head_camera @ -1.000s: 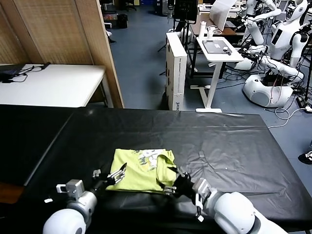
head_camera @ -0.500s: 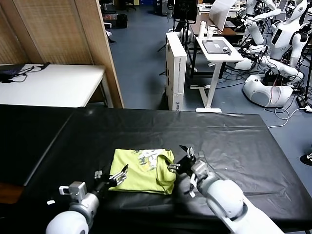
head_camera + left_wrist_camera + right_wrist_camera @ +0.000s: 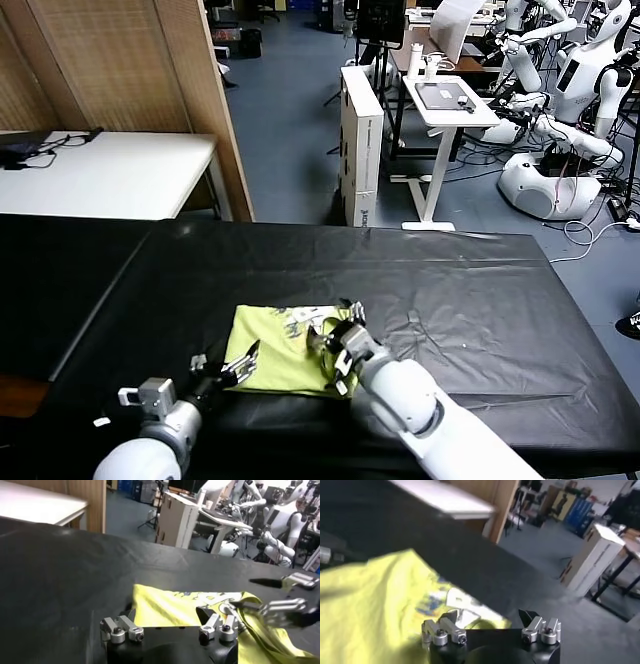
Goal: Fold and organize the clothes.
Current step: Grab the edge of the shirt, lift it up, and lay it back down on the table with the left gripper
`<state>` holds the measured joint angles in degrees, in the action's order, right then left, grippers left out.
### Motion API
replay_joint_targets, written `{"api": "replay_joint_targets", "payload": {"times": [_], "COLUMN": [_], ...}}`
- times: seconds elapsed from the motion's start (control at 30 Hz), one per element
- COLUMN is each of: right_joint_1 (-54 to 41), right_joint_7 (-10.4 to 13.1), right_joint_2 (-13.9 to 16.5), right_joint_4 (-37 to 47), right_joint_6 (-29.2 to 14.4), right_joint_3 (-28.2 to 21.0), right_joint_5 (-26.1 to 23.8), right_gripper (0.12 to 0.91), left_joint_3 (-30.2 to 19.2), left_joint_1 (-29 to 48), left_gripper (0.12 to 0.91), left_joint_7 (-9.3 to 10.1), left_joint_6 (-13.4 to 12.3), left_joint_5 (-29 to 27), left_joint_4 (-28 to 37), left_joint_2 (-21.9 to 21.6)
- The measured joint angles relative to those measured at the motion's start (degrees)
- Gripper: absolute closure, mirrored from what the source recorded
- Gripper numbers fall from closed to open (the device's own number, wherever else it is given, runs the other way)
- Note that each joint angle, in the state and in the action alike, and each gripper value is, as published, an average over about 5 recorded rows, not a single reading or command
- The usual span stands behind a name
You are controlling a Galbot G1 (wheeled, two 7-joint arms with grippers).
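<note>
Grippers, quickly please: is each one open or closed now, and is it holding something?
Left gripper: open, holding nothing, at the near left edge of the folded lime-green fabric T-shirt.
Right gripper: open, holding nothing, over the shirt's right part.

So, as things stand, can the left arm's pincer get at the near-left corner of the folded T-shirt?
Probably yes. The left pincer is open right at the near-left edge of the T-shirt, nothing lying between them. The right pincer, also open, hovers over the shirt's right part, away from that corner.
</note>
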<state>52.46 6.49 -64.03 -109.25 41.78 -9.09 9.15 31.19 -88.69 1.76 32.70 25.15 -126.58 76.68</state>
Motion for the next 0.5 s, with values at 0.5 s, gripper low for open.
{"api": "replay_joint_targets", "payload": {"times": [0.5], "right_joint_1": [4.7], "right_joint_7": [-0.9], "right_joint_2": [4.6], "right_joint_4": [-5.1], "right_joint_6": [0.4], "right_joint_3": [9.0], "right_joint_5": [-0.6], "right_gripper": [0.118], "left_joint_3": [-0.3], "left_joint_1": [0.1], "left_gripper": [0.123], "left_joint_7": [-0.03], "left_joint_6": [-0.2], "left_joint_5": [-0.1], "left_joint_4": [0.1], "left_joint_2": [0.3]}}
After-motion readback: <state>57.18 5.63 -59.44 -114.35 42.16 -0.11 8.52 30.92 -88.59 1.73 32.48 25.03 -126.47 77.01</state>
